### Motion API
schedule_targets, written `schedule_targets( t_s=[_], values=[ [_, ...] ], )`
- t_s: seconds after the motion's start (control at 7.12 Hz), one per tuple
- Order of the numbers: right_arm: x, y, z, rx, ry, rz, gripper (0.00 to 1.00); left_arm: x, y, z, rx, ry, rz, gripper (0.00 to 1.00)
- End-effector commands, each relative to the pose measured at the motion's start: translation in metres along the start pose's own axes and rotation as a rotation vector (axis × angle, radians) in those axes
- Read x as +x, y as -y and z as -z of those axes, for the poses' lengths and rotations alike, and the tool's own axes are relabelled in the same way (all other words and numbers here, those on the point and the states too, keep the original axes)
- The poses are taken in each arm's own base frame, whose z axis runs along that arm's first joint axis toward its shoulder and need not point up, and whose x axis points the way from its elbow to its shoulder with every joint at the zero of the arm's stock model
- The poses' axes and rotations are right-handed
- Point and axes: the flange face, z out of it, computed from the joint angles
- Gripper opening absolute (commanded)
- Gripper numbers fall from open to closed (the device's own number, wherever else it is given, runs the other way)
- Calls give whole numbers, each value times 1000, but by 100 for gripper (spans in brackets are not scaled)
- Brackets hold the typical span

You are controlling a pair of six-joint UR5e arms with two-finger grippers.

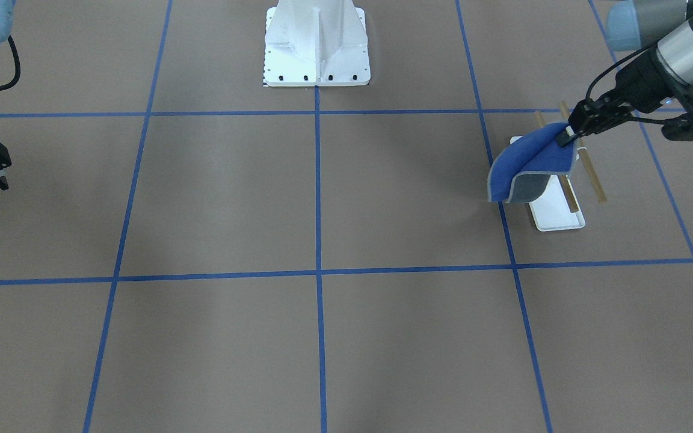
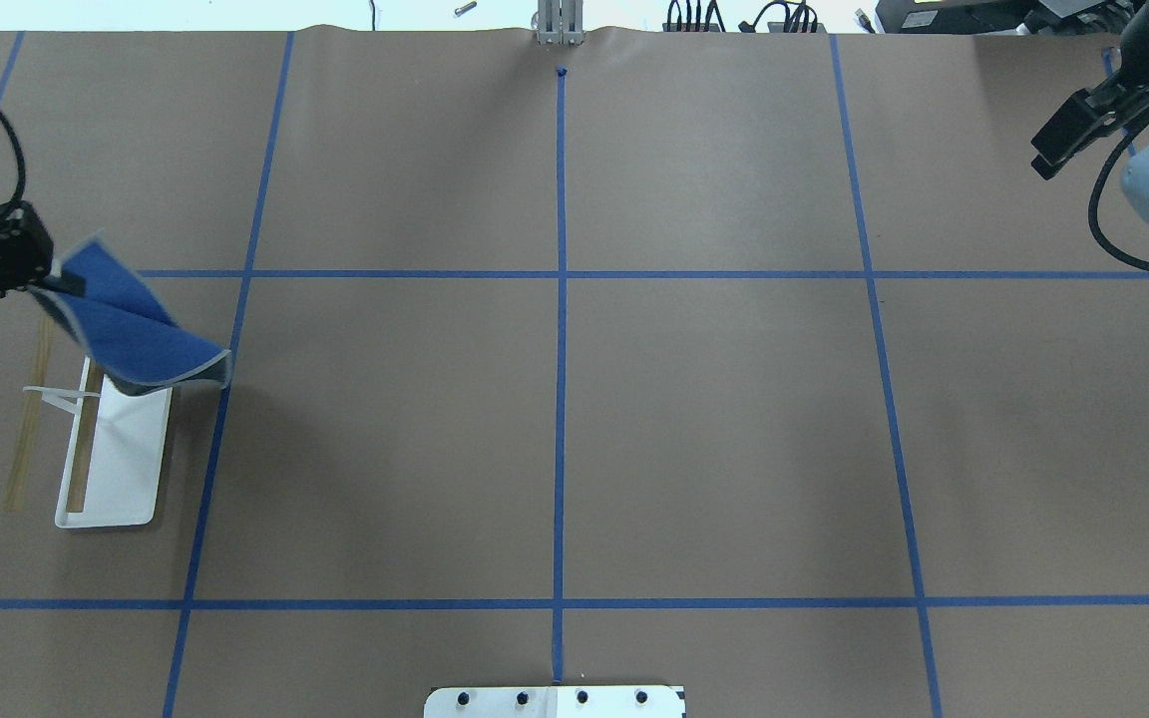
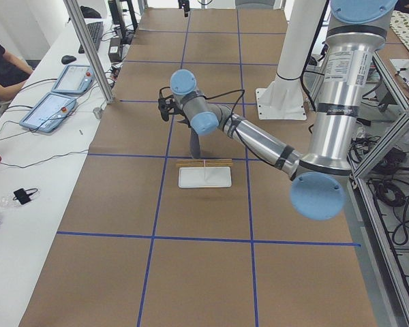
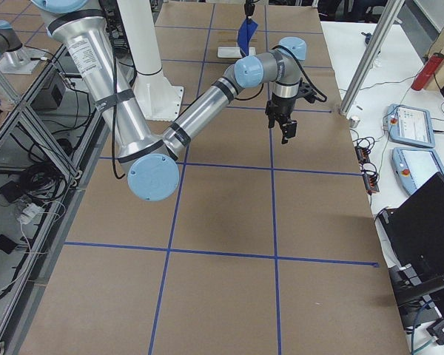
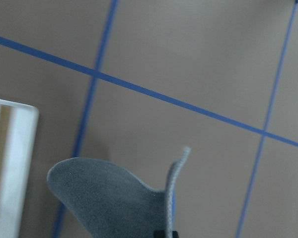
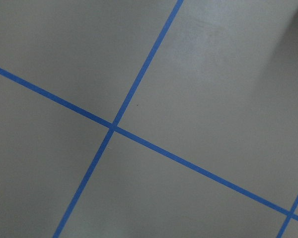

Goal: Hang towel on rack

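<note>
The towel (image 1: 533,162), blue on top and grey underneath, hangs curled from my left gripper (image 1: 566,137), which is shut on its edge. It hovers above the far end of the rack (image 1: 557,213), a white tray base with two tan wooden bars (image 1: 593,177). In the overhead view the towel (image 2: 136,329) droops over the rack's (image 2: 126,459) far end from the left gripper (image 2: 61,284). The left wrist view shows the towel's grey face (image 5: 109,193) and the tray's rim (image 5: 20,148). My right gripper (image 1: 0,179) is open and empty, far off at the other side (image 2: 1041,160).
The white bolted robot pedestal (image 1: 316,42) stands at the table's robot-side edge. Blue tape lines grid the brown table. Operators' desks with tablets (image 3: 51,109) line the far side.
</note>
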Motion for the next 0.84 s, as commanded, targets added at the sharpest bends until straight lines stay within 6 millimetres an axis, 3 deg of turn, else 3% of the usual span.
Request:
schedule_targets(
  t_s=[0.0, 0.14, 0.42, 0.7],
  values=[
    [13, -7, -4, -24, 0, 22, 100, -84, -13, 9, -2, 66, -91, 0],
    [15, -9, -4, -32, -4, 15, 100, -104, -16, 11, -6, 82, -128, 0],
    [19, -12, -9, -42, -6, 8, 100, -124, -18, 11, -12, 100, -163, 0],
    [21, -14, -11, -47, -5, 5, 100, -149, -9, 5, -13, 129, -201, 0]
  ],
)
